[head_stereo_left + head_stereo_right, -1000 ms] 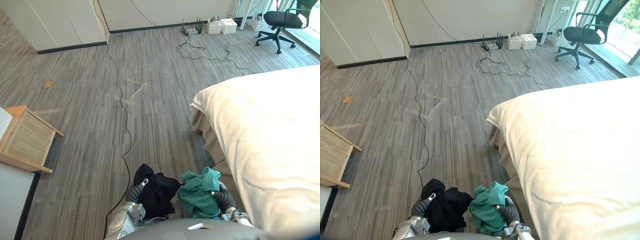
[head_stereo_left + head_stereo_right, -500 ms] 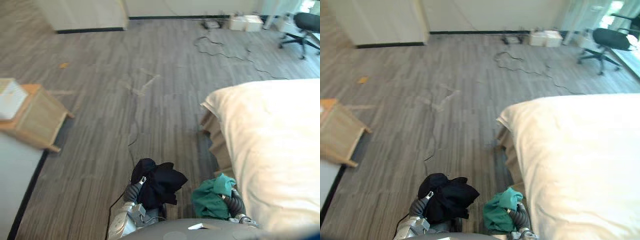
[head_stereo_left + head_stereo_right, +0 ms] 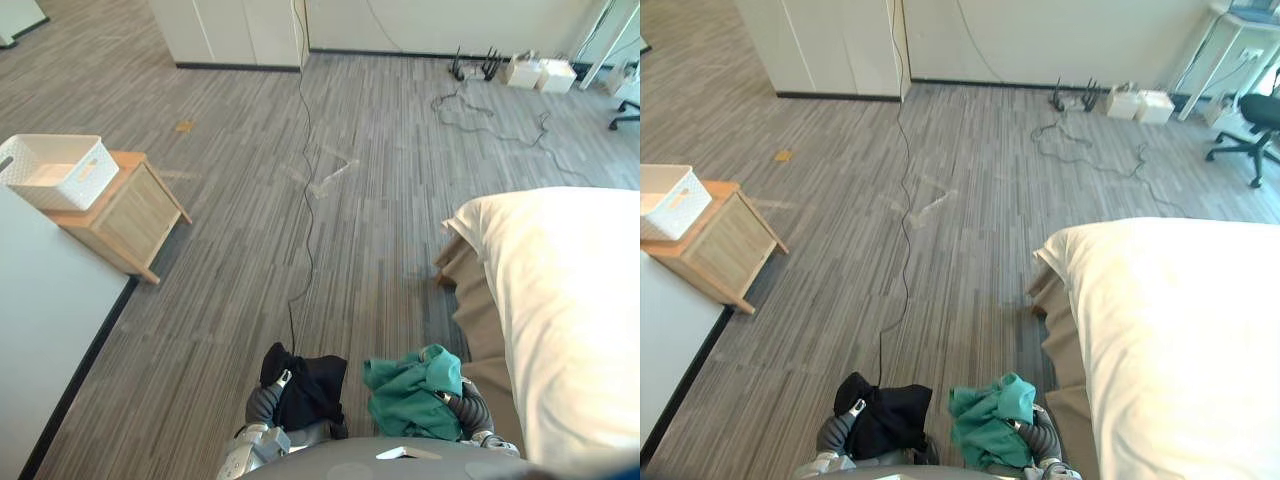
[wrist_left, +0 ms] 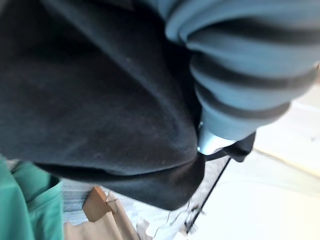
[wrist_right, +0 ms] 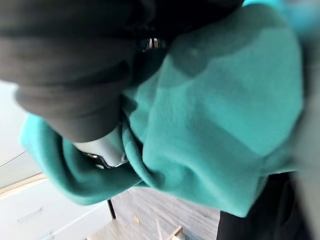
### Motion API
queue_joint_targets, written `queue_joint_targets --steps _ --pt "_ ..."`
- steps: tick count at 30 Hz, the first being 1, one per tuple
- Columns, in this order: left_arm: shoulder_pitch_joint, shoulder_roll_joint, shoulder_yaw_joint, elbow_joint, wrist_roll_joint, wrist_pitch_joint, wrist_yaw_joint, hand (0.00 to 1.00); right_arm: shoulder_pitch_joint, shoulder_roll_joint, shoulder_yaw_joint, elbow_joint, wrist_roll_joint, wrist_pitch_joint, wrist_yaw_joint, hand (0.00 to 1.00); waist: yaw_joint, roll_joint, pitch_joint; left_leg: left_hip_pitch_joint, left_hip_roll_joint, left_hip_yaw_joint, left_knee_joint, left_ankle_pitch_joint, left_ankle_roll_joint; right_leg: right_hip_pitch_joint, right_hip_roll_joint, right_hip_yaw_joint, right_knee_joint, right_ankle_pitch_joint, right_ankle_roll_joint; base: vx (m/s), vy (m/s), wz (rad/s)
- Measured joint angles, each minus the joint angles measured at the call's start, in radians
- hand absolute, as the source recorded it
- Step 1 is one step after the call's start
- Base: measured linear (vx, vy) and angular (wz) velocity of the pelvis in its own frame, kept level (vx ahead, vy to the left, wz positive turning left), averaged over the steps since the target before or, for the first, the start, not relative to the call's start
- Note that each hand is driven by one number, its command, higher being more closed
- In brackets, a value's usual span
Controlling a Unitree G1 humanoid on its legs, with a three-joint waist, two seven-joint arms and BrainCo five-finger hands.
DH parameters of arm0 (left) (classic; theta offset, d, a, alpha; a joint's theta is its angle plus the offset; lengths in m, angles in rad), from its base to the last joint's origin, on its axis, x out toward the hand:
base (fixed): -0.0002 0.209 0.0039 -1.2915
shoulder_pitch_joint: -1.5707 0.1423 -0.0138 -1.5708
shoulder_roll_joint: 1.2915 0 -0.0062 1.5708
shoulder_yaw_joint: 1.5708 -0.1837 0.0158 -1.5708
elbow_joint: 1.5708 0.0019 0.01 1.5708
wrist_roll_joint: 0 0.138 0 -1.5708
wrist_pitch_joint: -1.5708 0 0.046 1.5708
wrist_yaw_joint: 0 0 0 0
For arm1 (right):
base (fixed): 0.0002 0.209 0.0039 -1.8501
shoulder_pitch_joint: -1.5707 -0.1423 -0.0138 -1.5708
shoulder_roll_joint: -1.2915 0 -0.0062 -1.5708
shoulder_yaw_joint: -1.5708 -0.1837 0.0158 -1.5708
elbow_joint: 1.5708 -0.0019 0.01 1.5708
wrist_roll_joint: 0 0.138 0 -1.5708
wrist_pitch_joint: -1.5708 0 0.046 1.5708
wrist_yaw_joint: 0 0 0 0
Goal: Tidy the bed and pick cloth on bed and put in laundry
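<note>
A bunched black cloth [image 3: 310, 385] hangs above the floor at the bottom of the eye views, with my left hand [image 3: 264, 402] shut on it. The same black cloth [image 4: 100, 100] lies close against the ribbed cover in the left wrist view. Just to its right a green cloth [image 3: 410, 395] is bundled round my right hand [image 3: 470, 405], which is shut on it. Folds of that green cloth [image 5: 215, 125] wrap a silver finger [image 5: 107, 150]. The bed [image 3: 570, 300] with its cream cover lies to the right. A white basket [image 3: 55, 170] stands on a wooden nightstand [image 3: 125, 215] at the left.
A white surface [image 3: 40, 330] runs along the left edge beside the nightstand. White cabinets [image 3: 230, 30] line the far wall, with boxes and cables [image 3: 530, 72] by the skirting. An office chair [image 3: 1255, 120] stands at the far right. Open grey floor [image 3: 300, 250] lies ahead.
The camera has swung left: the bed slid to the right and the nightstand with the white basket came into fuller view. Both cloths stay in my hands.
</note>
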Motion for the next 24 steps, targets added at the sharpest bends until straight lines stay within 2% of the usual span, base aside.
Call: queue_joint_targets --steps 1,3,5,6,8,10,11,13,14,16,17,18,19,20,21,22,24 --pt "-0.001 0.009 0.000 0.000 -0.002 0.000 0.002 1.00 0.007 0.004 0.013 -0.008 0.001 -0.002 -0.002 1.00 0.003 -0.009 0.001 0.033 0.000 -0.019 -0.022 0.003 -0.004 -0.033 0.018 0.007 0.016 -0.034 0.028 0.23 0.059 0.43" --pt "-0.010 0.022 -0.011 0.003 -0.002 0.002 0.001 1.00 0.007 0.012 0.021 -0.022 0.003 -0.004 -0.004 1.00 -0.002 -0.012 0.005 0.067 0.001 -0.060 -0.046 0.003 -0.006 -0.079 0.072 -0.001 -0.090 -0.096 0.071 0.29 0.043 0.52" --pt "-0.031 0.022 -0.014 0.003 -0.002 0.009 0.000 1.00 0.007 0.011 0.022 -0.022 0.005 -0.006 -0.008 1.00 -0.008 0.000 0.015 0.101 0.002 -0.098 -0.058 0.006 -0.006 -0.089 0.140 -0.005 -0.315 -0.110 0.081 0.32 -0.009 0.63" --pt "-0.031 0.022 -0.014 0.004 -0.001 0.011 -0.001 1.00 0.006 0.011 0.022 -0.021 0.007 -0.009 -0.010 1.00 -0.011 0.004 0.017 0.110 0.002 -0.110 -0.060 0.003 -0.012 -0.090 0.156 -0.003 -0.391 -0.103 0.079 0.32 -0.027 0.68" --pt "-0.041 0.019 -0.015 0.004 0.009 0.012 -0.003 1.00 0.004 0.011 0.023 -0.022 0.014 -0.027 -0.023 1.00 -0.013 0.020 0.027 0.157 0.002 -0.153 -0.091 -0.010 -0.032 -0.104 0.205 0.000 -0.674 0.007 0.061 0.33 -0.051 0.59" --pt "-0.032 0.019 -0.016 0.005 0.030 0.009 -0.007 1.00 0.004 0.013 0.027 -0.026 0.021 -0.035 -0.028 1.00 -0.007 0.018 0.034 0.184 0.002 -0.161 -0.091 -0.033 -0.067 -0.136 0.208 0.006 -0.776 0.094 0.061 0.33 -0.087 0.37" --pt "-0.014 0.020 -0.023 0.005 0.039 0.003 -0.009 1.00 0.006 0.014 0.037 -0.034 0.021 -0.035 -0.034 1.00 -0.005 0.014 0.037 0.209 0.005 -0.160 -0.087 -0.056 -0.091 -0.148 0.204 0.017 -0.777 0.119 0.054 0.40 -0.143 0.28" --pt "0.000 0.022 -0.039 0.005 0.040 -0.003 -0.010 1.00 0.006 0.017 0.044 -0.042 0.022 -0.035 -0.044 1.00 -0.008 0.013 0.041 0.238 0.024 -0.161 -0.063 -0.102 -0.106 -0.153 0.209 0.027 -0.734 0.135 0.031 0.42 -0.191 0.29" --pt "0.016 0.024 -0.043 0.001 0.039 -0.022 -0.010 1.00 0.004 0.012 0.051 -0.044 0.022 -0.035 -0.051 1.00 -0.006 0.016 0.038 0.243 0.060 -0.162 0.004 -0.176 -0.131 -0.153 0.229 0.025 -0.664 0.129 -0.012 0.44 -0.236 0.25" --pt "0.038 0.022 -0.043 0.004 0.037 -0.024 -0.009 1.00 0.001 -0.004 0.061 -0.046 0.021 -0.032 -0.050 1.00 0.000 0.040 0.024 0.238 0.119 -0.152 0.074 -0.247 -0.191 -0.147 0.278 0.022 -0.610 0.074 -0.072 0.48 -0.292 -0.01" --pt "0.029 0.012 -0.034 0.011 0.029 -0.026 -0.008 1.00 -0.039 -0.016 0.066 -0.029 0.022 -0.018 -0.050 1.00 0.003 0.055 0.026 0.135 0.177 -0.134 0.327 -0.242 -0.195 -0.135 0.319 0.022 -0.589 0.009 -0.090 0.48 -0.333 -0.14" --pt "0.021 0.008 -0.034 0.011 0.025 -0.026 -0.010 1.00 -0.055 -0.022 0.066 -0.021 0.023 -0.013 -0.048 1.00 0.002 0.058 0.028 0.076 0.203 -0.130 0.465 -0.210 -0.192 -0.113 0.339 0.019 -0.609 -0.002 -0.097 0.46 -0.332 -0.19" --pt "0.012 0.003 -0.031 0.011 0.025 -0.030 -0.012 1.00 -0.069 -0.044 0.066 -0.022 0.024 -0.009 -0.042 1.00 0.005 0.075 0.038 -0.008 0.249 -0.134 0.666 -0.108 -0.182 -0.063 0.377 0.024 -0.659 -0.008 -0.105 0.36 -0.248 -0.39" --pt "0.009 -0.022 -0.022 0.007 0.026 -0.044 -0.026 1.00 -0.085 -0.070 0.073 -0.020 0.025 -0.007 -0.039 1.00 0.015 0.100 0.058 -0.098 0.305 -0.139 0.865 -0.047 -0.167 0.003 0.420 0.039 -0.717 -0.012 -0.124 0.47 -0.261 -0.61" --pt "0.008 -0.034 -0.014 -0.002 0.027 -0.049 -0.038 1.00 -0.105 -0.094 0.070 -0.008 0.036 0.007 -0.037 1.00 0.024 0.110 0.070 -0.160 0.315 -0.145 0.954 -0.060 -0.163 0.055 0.434 0.063 -0.740 -0.033 -0.131 0.56 -0.269 -0.63" --pt "0.008 -0.033 -0.015 -0.008 0.027 -0.050 -0.046 1.00 -0.113 -0.101 0.066 -0.002 0.041 0.012 -0.033 1.00 0.025 0.111 0.074 -0.184 0.306 -0.152 0.966 -0.066 -0.163 0.081 0.434 0.076 -0.750 -0.039 -0.141 0.56 -0.247 -0.55" --pt "0.010 -0.038 -0.014 -0.018 0.027 -0.060 -0.060 1.00 -0.115 -0.106 0.048 -0.006 0.041 0.020 -0.016 1.00 0.033 0.106 0.075 -0.251 0.249 -0.172 0.884 -0.079 -0.182 0.176 0.430 0.114 -0.810 -0.063 -0.135 0.49 -0.218 -0.52"
